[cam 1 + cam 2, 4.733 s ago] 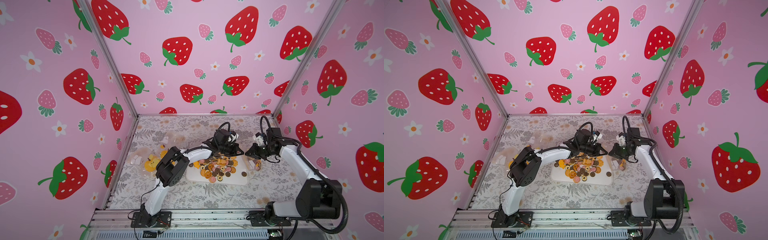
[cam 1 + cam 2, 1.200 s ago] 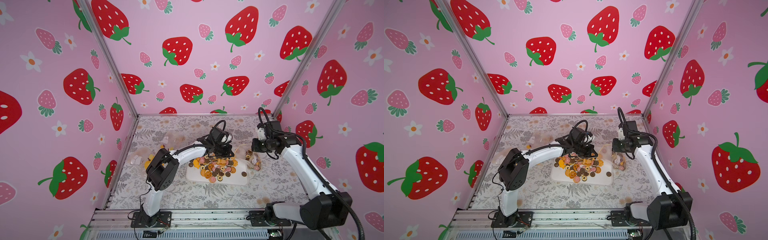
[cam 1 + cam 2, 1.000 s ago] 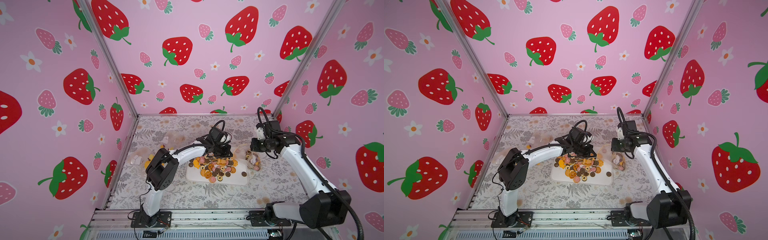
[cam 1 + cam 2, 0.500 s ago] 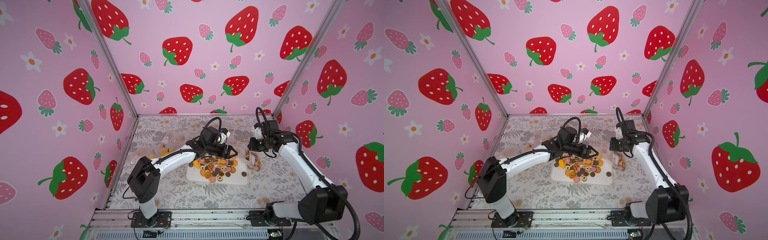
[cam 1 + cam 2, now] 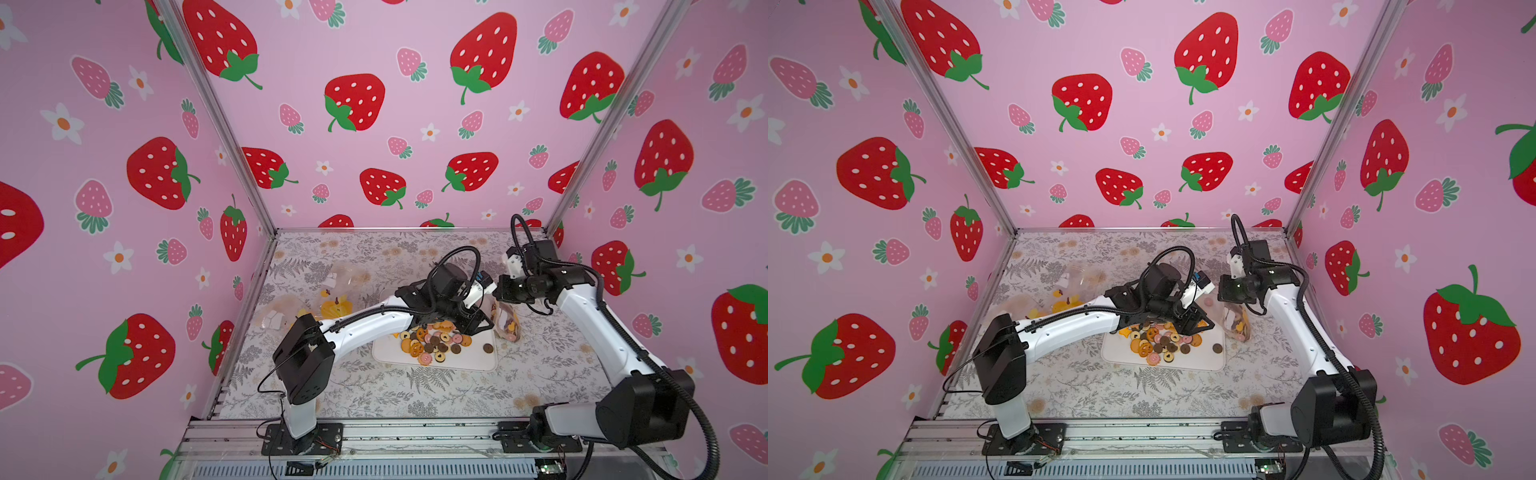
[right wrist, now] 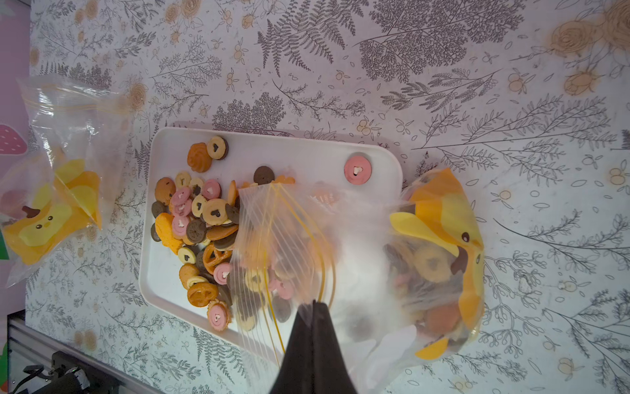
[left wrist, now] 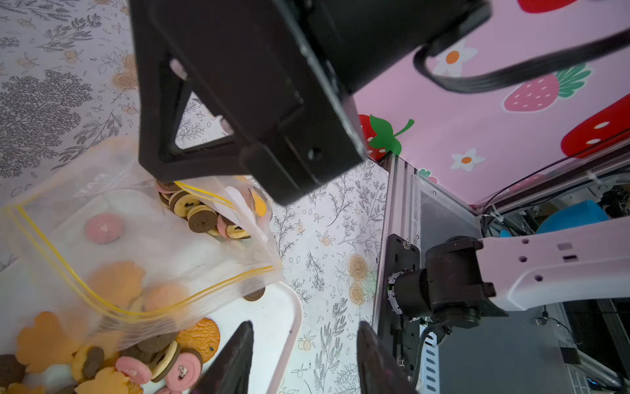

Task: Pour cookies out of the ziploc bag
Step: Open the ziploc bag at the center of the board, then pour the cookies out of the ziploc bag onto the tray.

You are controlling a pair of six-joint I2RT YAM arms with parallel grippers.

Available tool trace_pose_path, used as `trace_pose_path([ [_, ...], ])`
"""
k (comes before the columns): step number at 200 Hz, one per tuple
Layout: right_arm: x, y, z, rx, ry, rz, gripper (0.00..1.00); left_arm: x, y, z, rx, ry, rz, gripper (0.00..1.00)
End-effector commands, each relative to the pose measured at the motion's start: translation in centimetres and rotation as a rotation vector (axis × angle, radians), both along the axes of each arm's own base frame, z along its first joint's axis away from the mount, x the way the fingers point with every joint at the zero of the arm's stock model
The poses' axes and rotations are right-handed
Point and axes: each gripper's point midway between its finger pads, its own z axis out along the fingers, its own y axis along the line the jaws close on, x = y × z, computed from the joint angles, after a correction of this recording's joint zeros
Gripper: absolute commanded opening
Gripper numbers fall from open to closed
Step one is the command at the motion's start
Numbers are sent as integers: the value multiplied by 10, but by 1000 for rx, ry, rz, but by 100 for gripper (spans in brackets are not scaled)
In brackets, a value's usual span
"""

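**Both top views.** A white tray (image 5: 465, 362) lay on the flowered tablecloth (image 5: 374, 399) between the two arms. It carried a loose heap of cookies (image 5: 432, 340) in tan, orange, brown and pink. One brown cookie (image 5: 488, 348) lay apart from the heap, near the tray's right end. The clear zip bag (image 5: 506, 320) hung just beside that end, pinched at its top by the right gripper (image 5: 496, 297), whose fingers were clenched on the plastic.

**Right wrist view.** The two fingertips (image 6: 306, 327) met on the bag's edge, close to the yellow zip line. The bag's open mouth overlapped the tray and the heap. Its yellow-printed lower part, which held more cookies, lay beyond the tray's rim over the cloth.

**Left wrist view.** The left gripper (image 7: 305, 329) stood above the tray's right end with its fingers released and apart, grasping nothing. The bag's mouth lay just beside them.

A second bag (image 6: 58, 191) with a yellow print lay well apart on the cloth in the right wrist view.
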Motion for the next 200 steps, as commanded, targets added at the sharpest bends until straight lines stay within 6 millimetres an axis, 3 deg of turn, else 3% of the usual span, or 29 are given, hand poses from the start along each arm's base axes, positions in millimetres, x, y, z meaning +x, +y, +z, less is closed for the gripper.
trace_pose_path([
  [1, -3, 6, 1, 26, 16, 10, 0, 10, -11, 14, -20, -76, -14, 52],
  [31, -5, 6, 3, 33, 15, 9, 0, 18, -14, 5, -1, -95, 7, 60],
  [80, -7, 3, 4, 34, 18, 6, 0, 18, -21, -3, 11, -83, -14, 63],
  [154, -8, 0, 8, 75, 24, -12, 0, 12, -31, -19, 28, -67, -35, 63],
  [200, -11, 1, 5, 105, 43, -23, 0, 16, -30, -17, -24, -82, 28, 63],
])
